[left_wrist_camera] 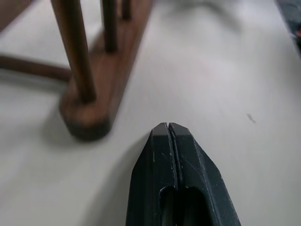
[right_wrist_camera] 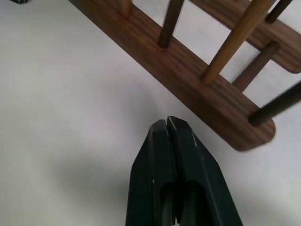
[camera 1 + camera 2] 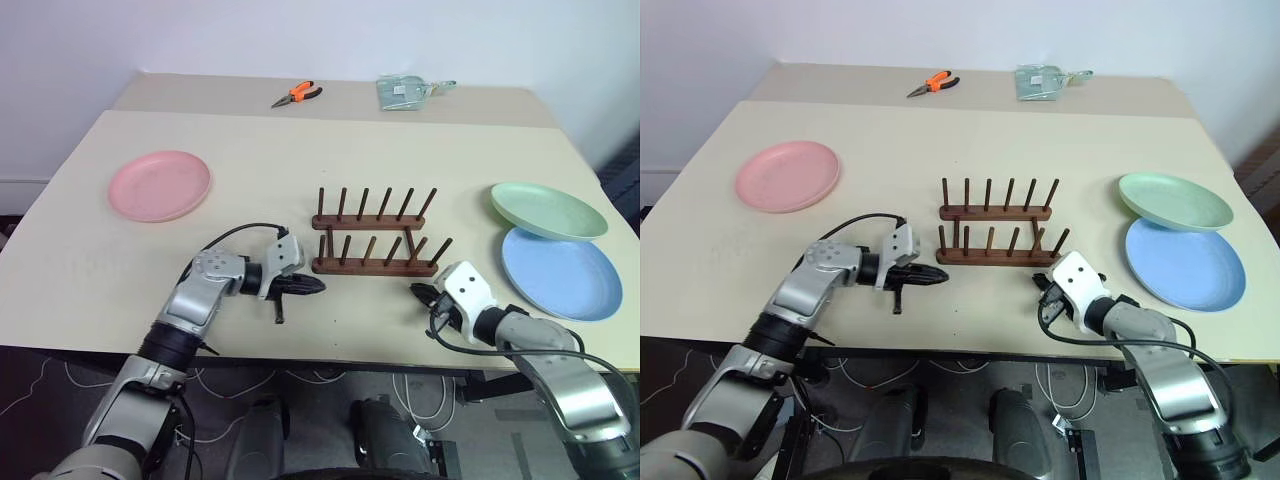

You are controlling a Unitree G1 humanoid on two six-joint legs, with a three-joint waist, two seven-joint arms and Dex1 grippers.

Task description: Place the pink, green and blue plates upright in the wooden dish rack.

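The three plates look light, stiff and matte, likely plastic, so not fragile but thin at the edge, the pink and blue ones lying flat on the worktop [image 3: 300, 150]. I judge the rim is the only place to take hold: one finger under the lip, one over it. The green plate [image 3: 548, 209] should be easiest, since it lies with its near edge propped on the blue plate [image 3: 561, 271] and its rim is lifted there.

Taking the rack [image 3: 375, 240] as my landmark: the pink plate [image 3: 160, 185] lies well off to its left and a little further back, alone. The green and blue plates lie to its right, green behind, blue nearer me, overlapping. No plate is in the rack yet.

My left claw [image 3: 305, 285] has its fingers pressed together, holding nothing, low over the worktop just beside the rack's near left corner, well apart from the pink plate. My right claw [image 3: 420, 292] is likewise closed tight and empty, just off the rack's near right corner, with the blue plate near on its right.
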